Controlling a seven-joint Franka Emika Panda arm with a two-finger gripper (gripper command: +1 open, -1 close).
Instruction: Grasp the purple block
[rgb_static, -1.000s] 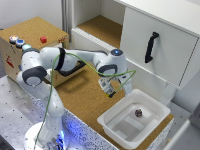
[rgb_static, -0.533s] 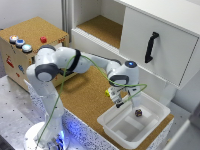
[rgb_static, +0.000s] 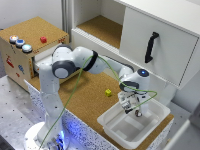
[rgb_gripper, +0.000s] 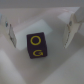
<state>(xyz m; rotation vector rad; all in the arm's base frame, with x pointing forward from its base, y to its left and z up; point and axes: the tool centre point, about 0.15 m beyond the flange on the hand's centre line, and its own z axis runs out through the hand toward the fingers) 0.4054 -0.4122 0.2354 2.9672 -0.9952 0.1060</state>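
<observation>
The small dark purple cube (rgb_gripper: 36, 46) sits squarely between the gripper's (rgb_gripper: 38, 31) spread, empty fingers, probably still just below them.

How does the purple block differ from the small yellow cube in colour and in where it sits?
The purple block is dark with yellow markings; the yellow cube is plain yellow. The purple block lies inside the white tray, between the fingers of the gripper; the yellow cube sits outside it on the cork counter, clear of the gripper. Both are small cubes.
</observation>
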